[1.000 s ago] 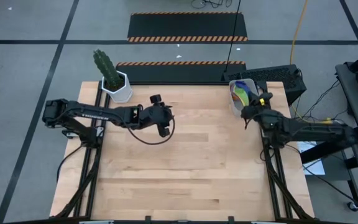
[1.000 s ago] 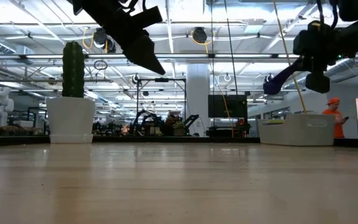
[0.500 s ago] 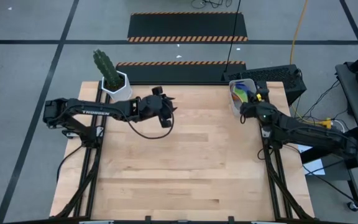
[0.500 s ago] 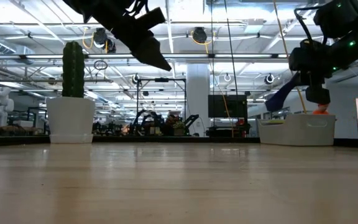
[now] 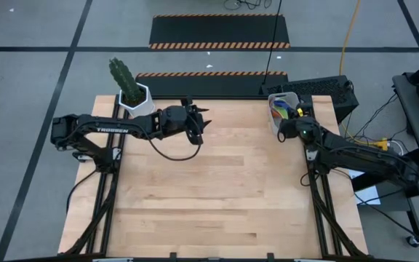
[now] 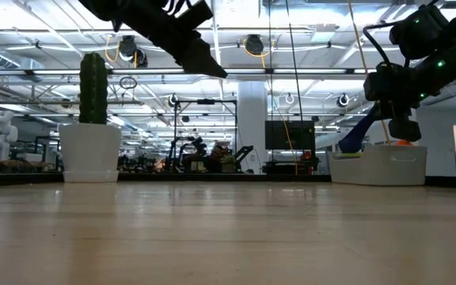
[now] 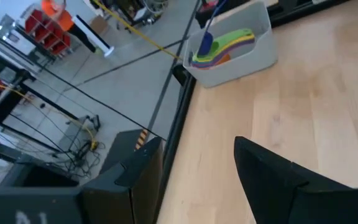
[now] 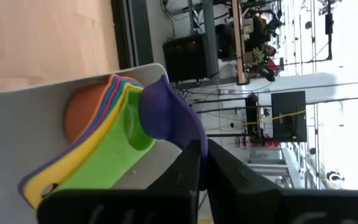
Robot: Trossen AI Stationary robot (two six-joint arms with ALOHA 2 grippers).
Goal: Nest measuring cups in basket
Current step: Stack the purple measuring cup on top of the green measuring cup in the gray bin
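The basket [image 5: 283, 107] stands at the table's far right corner and also shows in the low view [image 6: 378, 165] and the left wrist view [image 7: 235, 53]. A nest of measuring cups [image 8: 104, 158] lies in it, green on top of yellow, orange and blue ones. My right gripper [image 5: 288, 125] is at the basket's near side, shut on a dark blue cup [image 8: 163, 115] right over the green one. My left gripper [image 5: 199, 120] hovers open and empty above the table's far middle, pointing toward the basket. My right gripper pinches the dark blue cup's handle [image 8: 188, 144] between its two fingers. The fingers come from the basket's near right side, slanting a little downward, in line with the handle. The bowl sticks out ahead of the fingertips into the basket; whether it rests on the green cup, I cannot tell.
A white pot with a cactus [image 5: 137, 98] stands at the table's far left corner, close behind my left arm. The wooden tabletop [image 5: 217, 196] lies bare toward the near edge. Beyond the far edge, black equipment [image 5: 326, 89] sits right behind the basket.
My right gripper has swung toward the far edge and sunk, bringing the dark blue cup from above the basket's rim down into the basket. My left gripper has moved toward the table's far edge, risen a little and turned toward the basket, staying open.
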